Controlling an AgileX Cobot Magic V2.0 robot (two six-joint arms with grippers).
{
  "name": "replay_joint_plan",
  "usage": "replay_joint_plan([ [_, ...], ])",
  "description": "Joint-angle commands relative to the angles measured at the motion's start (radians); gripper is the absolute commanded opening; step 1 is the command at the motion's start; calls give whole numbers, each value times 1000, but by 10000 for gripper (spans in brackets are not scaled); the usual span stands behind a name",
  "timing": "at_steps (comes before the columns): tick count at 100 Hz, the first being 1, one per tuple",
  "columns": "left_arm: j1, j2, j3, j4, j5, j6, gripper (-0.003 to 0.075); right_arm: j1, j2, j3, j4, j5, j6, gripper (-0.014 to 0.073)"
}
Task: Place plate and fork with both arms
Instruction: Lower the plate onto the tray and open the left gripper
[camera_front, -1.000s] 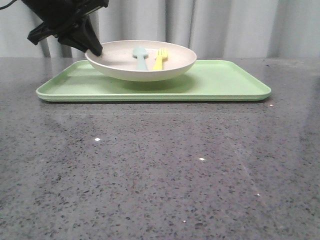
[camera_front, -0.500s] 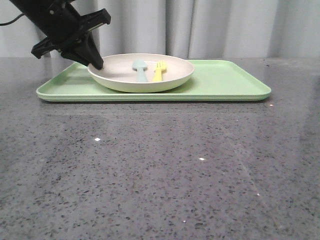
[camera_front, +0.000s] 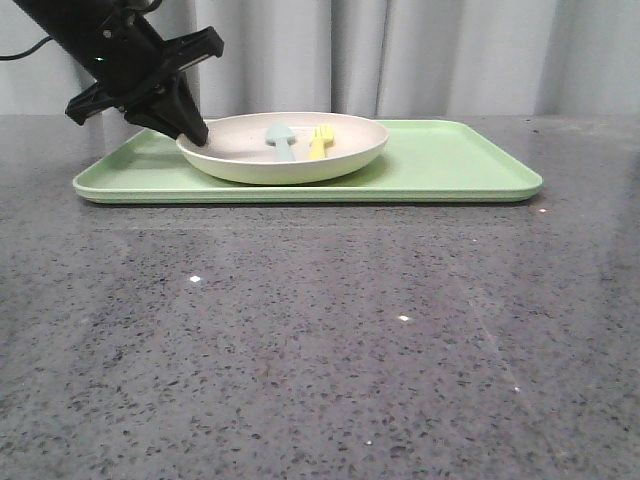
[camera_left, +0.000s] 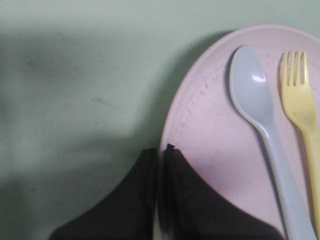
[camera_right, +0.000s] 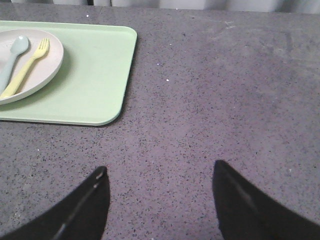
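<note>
The cream plate sits on the light-green tray, left of the tray's middle. Inside it the yellow fork lies beside a pale blue spoon. My left gripper is shut on the plate's left rim; in the left wrist view its two black fingers pinch the rim of the plate, with the fork to one side. My right gripper hangs open over bare countertop, well apart from the tray, plate and fork. It does not show in the front view.
The tray lies on a dark speckled stone countertop. A grey curtain hangs behind the table. The spoon lies next to the fork in the plate.
The left gripper has lowered the plate from a little above the tray down onto it, still pinching the left rim. Fork and spoon rode down with it.
</note>
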Motion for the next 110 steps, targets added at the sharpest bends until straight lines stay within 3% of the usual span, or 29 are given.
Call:
replay_joint_plan([
  [1,-8,-56,-33,-43,-52,-12,-20,-4,11,-35,-12,-75,-6,458],
  [38,-6,-56,-33,-43,-56,0,5,-4,11,-35,-12,-75,-6,458],
  [76,-4,-56,-48,-43,-58,0,386,-4,11,-35,-12,-75,-6,458],
  [110,28,-115,-94,2,9,0,395,-4,11,-35,-12,-75,-6,458],
])
